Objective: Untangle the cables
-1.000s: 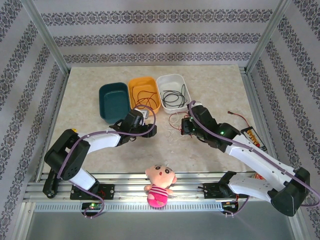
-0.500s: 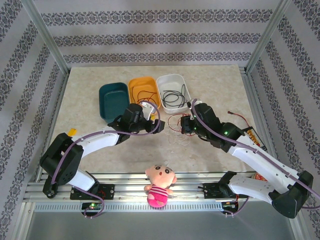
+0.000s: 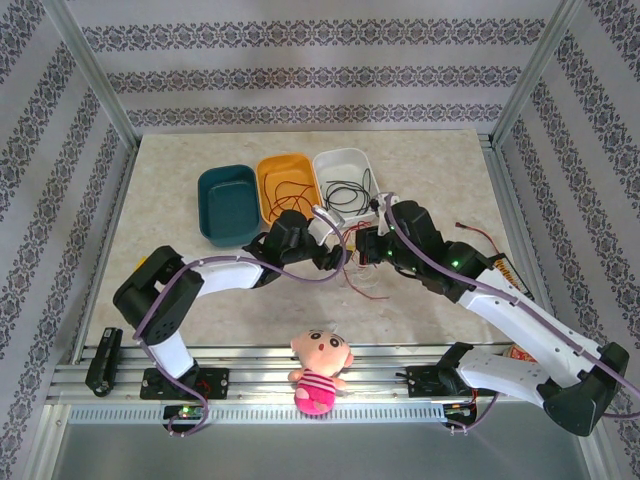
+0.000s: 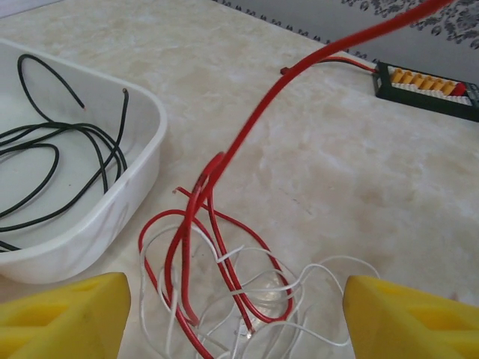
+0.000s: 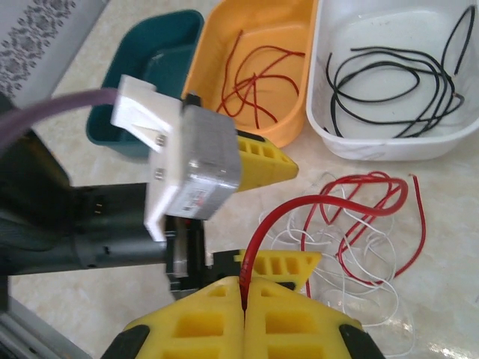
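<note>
Tangle: red cable (image 4: 212, 166) and white cables (image 4: 338, 259) lay looped together on the worktop (image 4: 337, 134), just beside the white bin (image 4: 127, 194).
Right pincer (image 5: 243, 288): clenched on the red cable, which arched up from the heap.
Left pincer (image 4: 236, 307): released, fingers wide apart, low over the tangle.
White bin: held black cables (image 4: 105, 149).
</note>
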